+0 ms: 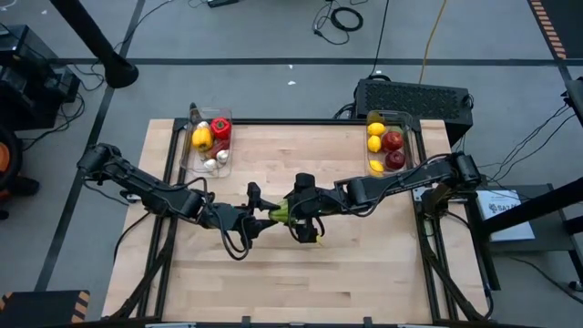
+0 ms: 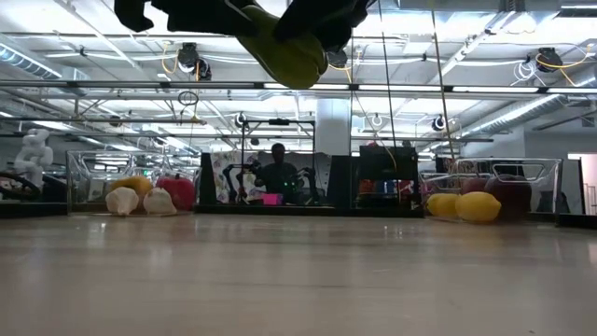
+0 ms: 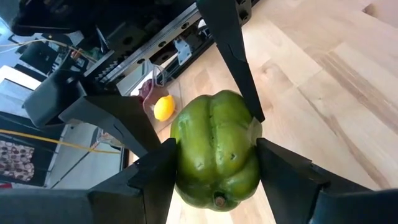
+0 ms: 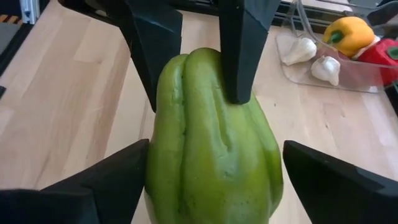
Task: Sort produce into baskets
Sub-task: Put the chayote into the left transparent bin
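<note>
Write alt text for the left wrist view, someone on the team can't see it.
A green pepper fills the centre, clamped between the left gripper's two dark fingers above a light wooden table. The right gripper's fingers reach in around the pepper from the far side. Behind, a lemon sits in a clear basket.

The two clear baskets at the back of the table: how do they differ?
The left basket holds a yellow pepper, a red pepper and white garlic; the right basket holds lemons and red apples. The right basket sits right by a black box; the left basket has nothing like that beside it. Both are clear, rectangular and look the same size.
</note>
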Controlling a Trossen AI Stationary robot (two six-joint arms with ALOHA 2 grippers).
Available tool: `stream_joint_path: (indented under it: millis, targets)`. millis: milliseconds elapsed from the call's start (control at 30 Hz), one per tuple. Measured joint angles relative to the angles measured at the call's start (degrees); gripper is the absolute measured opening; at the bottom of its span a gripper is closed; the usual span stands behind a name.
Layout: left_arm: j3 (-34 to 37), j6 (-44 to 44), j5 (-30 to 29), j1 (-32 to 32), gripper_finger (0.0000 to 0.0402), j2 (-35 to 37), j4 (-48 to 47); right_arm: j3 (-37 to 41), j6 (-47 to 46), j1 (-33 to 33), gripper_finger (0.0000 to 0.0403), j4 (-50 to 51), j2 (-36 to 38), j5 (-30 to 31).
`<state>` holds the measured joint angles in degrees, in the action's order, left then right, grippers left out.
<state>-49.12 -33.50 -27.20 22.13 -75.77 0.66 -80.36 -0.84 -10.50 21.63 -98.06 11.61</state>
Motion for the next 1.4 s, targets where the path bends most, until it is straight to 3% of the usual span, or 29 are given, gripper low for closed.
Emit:
stream_joint_path:
  millis: [533,767,1000,1233,1400]
  targets:
    - [0.00,-0.26,-0.41,0.00,0.0214,0.02,-1.16,0.00,-0.69,0.00,0.0358,-2.02,0.00,0.70]
    - [0.00,-0.25,-0.31,0.05,0.0214,0.02,-1.41,0.00,0.08,0.04,0.0391,-4.62,0.16,0.98]
    - [0.00,0.05,-0.46,0.02,0.0214,0.02,-2.61,0.00,2.44,-0.91,0.0395,-4.42,6.08,3.75]
    - [0.00,0.17,-7.81,0.02,0.0214,0.02,-6.58,-0.07,-0.77,-6.61,0.0393,5.07,13.88,9.49]
    - [0.02,1.27,-18.59,-1.62,0.0214,0.48,-11.42,-0.04,-3.85,-9.80,0.0393,12.24,14.60,9.69]
